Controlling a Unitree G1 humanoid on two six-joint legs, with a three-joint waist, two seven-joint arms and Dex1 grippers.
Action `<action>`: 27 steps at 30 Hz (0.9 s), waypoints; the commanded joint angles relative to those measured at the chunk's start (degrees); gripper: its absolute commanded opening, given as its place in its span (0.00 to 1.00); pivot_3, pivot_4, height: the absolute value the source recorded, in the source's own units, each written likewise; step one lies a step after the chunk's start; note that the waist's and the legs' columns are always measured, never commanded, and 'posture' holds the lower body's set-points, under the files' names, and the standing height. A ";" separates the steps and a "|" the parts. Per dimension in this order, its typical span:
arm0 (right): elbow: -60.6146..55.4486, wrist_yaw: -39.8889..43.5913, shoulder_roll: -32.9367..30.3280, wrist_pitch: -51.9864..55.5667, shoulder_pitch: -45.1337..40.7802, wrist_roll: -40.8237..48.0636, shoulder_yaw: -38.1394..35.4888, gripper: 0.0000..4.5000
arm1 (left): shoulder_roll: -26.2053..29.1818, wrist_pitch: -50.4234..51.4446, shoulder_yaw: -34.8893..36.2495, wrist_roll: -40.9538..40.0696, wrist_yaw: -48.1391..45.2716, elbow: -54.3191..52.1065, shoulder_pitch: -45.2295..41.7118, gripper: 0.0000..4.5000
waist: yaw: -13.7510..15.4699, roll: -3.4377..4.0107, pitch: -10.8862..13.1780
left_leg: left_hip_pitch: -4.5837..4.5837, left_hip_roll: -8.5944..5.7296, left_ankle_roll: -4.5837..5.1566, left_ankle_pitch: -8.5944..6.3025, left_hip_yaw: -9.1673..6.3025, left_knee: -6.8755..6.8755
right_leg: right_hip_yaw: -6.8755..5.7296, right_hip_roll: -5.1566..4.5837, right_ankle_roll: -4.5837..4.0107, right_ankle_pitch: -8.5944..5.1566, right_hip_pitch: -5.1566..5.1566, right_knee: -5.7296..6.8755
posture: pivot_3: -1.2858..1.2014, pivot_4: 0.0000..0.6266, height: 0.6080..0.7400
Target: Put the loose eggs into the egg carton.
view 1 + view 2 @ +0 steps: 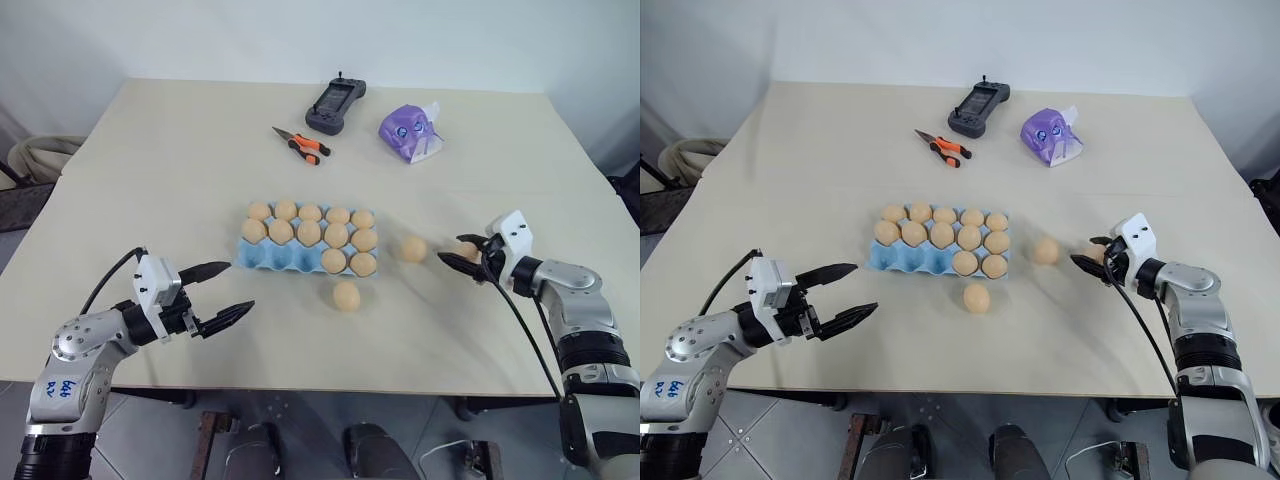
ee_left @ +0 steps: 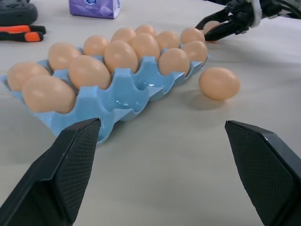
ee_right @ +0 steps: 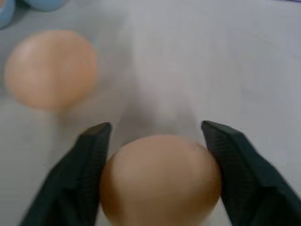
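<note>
Right hand point(image 1: 463, 251) clamps its fingers on a loose egg point(image 3: 160, 181) right of the blue egg carton point(image 1: 270, 256) on the counter point(image 1: 180, 150); left hand point(image 1: 222, 292) hovers spread, empty.

Far table point(image 1: 180, 150): black handheld controller point(image 1: 335, 105), orange-handled pliers point(image 1: 301, 145), purple-white packet point(image 1: 410, 132).

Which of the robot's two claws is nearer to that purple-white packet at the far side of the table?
The right gripper. It sits at the table's right side, nearer the purple-white packet. The left gripper is at the near left, left of the light blue egg carton.
</note>
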 commanded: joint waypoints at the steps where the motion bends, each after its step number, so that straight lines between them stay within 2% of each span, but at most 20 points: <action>1: -2.85 0.63 -1.45 1.29 0.60 0.83 -1.06 0.54 | 0.47 0.00 1.94 -1.57 0.41 -3.10 0.75 1.00 | -0.01 0.00 0.00 | 0.00 0.00 0.00 0.00 0.00 0.00 | 0.00 0.00 0.00 0.00 0.00 0.01 | 0.52 0.24 1.00; 9: -22.36 2.29 -0.10 10.03 3.25 8.95 -3.25 0.54 | 0.13 -0.04 2.52 -1.64 0.86 -2.94 0.82 1.00 | -0.26 0.10 0.06 | 0.00 0.02 -0.01 0.00 0.01 -0.02 | 0.03 0.00 0.00 0.00 -0.02 0.05 | 0.52 0.24 1.00; 12: -34.84 -1.13 5.89 17.75 -1.11 12.09 2.15 0.54 | -0.30 0.25 3.22 -2.19 1.42 -2.09 0.56 1.00 | -0.72 0.10 0.06 | 0.01 0.11 -0.06 0.03 -0.03 -0.04 | 0.00 0.04 0.00 0.00 -0.04 0.10 | 0.52 0.24 1.00; 14: -38.97 -3.99 10.96 20.77 -3.97 10.82 6.76 0.54 | -0.55 0.34 3.93 -2.43 1.90 -1.25 0.63 1.00 | -1.47 0.10 0.06 | 0.01 0.17 -0.14 0.08 -0.02 -0.07 | 0.03 0.10 -0.01 0.00 -0.14 0.26 | 0.52 0.24 1.00; 21: -38.51 -9.87 25.32 23.58 -7.08 6.85 18.42 0.54 | -0.48 0.34 7.49 -2.88 2.72 0.49 4.30 1.00 | -1.08 0.00 0.01 | -0.21 0.10 -0.24 0.14 -0.11 -0.12 | -0.15 -0.02 -0.20 -0.11 -0.52 0.54 | 0.52 0.24 1.00; 27: -31.57 -9.80 28.03 18.57 -6.92 2.28 22.00 0.54 | -0.82 -1.02 9.50 -2.28 3.75 -1.42 7.15 1.00 | -1.00 -0.08 -0.02 | -0.51 0.04 -0.17 0.14 0.00 -0.03 | -0.34 -0.09 -0.20 -0.10 -0.92 0.71 | 0.52 0.24 1.00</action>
